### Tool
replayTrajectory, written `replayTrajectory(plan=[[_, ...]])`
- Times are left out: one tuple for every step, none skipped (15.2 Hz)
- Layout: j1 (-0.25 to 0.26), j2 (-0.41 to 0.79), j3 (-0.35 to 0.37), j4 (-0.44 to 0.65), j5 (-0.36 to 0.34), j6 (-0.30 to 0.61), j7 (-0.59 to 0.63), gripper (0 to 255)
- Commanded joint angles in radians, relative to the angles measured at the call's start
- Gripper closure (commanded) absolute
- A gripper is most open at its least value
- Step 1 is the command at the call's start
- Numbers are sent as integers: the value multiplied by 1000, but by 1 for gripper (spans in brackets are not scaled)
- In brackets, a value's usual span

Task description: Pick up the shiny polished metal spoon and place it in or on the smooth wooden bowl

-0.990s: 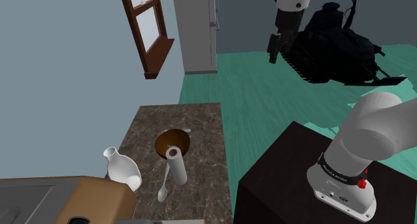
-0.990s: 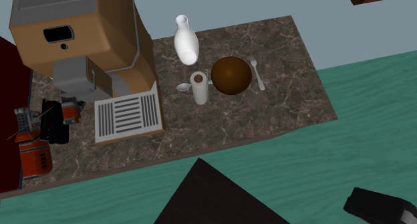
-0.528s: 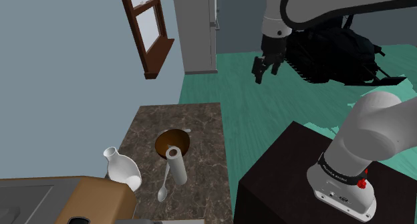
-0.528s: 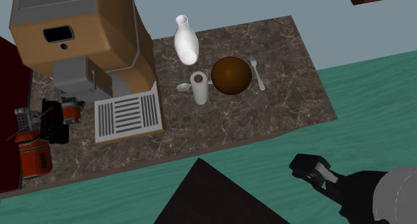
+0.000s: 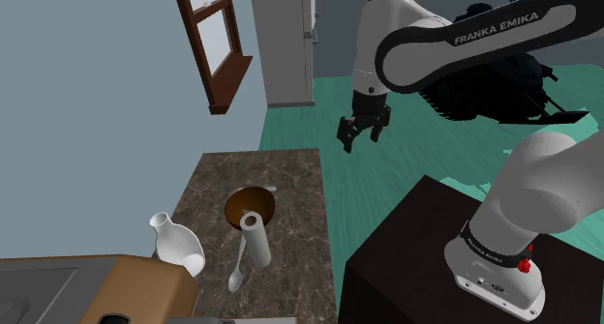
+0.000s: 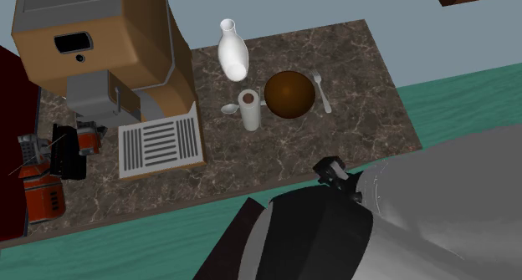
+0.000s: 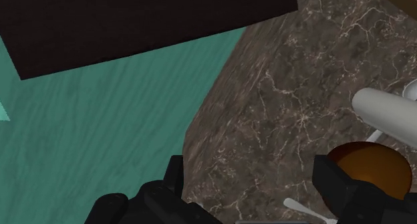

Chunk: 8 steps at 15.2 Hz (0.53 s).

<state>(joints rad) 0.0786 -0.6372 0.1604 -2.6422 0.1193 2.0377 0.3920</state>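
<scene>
lowered since a moment ago, my gripper [image 5: 363, 135] hangs open and empty near the counter [image 5: 302, 182], spoon [image 5: 235, 271] untouched.

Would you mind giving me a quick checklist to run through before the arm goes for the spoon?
1. The fingers open and empty: ok.
2. Spoon lying free on the countertop: ok.
3. Room around spoon: not ok; an upright white roll stands right beside its handle, and a white vase is near the other side.
4. Brown bowl upright and empty: ok.
5. The fingers lined up over spoon: not ok; they aim at the countertop's edge by the green floor.
</scene>
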Motion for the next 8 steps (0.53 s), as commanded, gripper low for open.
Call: replayTrajectory(plan=[[10,49,31,-15,31,69,53,0],[15,77,47,-19,45,103,78,0],[20,106,63,-20,59,137,103,0],[24,138,79,-21,71,171,128,0],[28,171,94,-19,83,205,153,0],[31,205,110,-16,93,239,178,0],[34,241,125,-11,102,273,203,0],[36,278,141,-4,110,307,229,0]])
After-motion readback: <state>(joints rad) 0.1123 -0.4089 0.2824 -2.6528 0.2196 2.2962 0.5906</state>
